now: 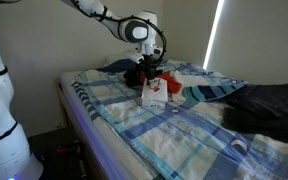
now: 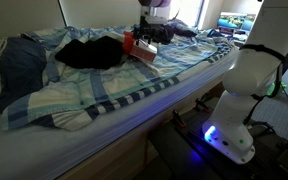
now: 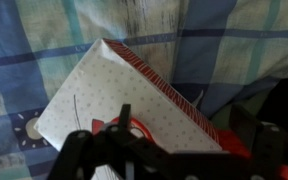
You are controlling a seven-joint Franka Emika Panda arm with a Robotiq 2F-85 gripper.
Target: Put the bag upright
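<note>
The bag (image 1: 154, 94) is small and white with a red mark on its front and red at its top. It stands near the middle of the bed in both exterior views (image 2: 137, 47). In the wrist view the bag (image 3: 99, 95) fills the centre, its dotted white face and red striped edge running diagonally. My gripper (image 1: 149, 68) hangs right over the bag's top (image 2: 150, 32). In the wrist view the two fingers (image 3: 184, 118) stand wide apart with the bag's upper part between them. The bag's base is hidden only in the wrist view.
A blue plaid bed cover (image 1: 184, 135) (image 2: 134, 90) lies under everything. A large dark navy cloth (image 1: 269, 105) (image 2: 19, 62) lies at one end. A black bundle (image 2: 89, 52) sits beside the bag. The robot base (image 2: 235, 141) stands off the bed's edge.
</note>
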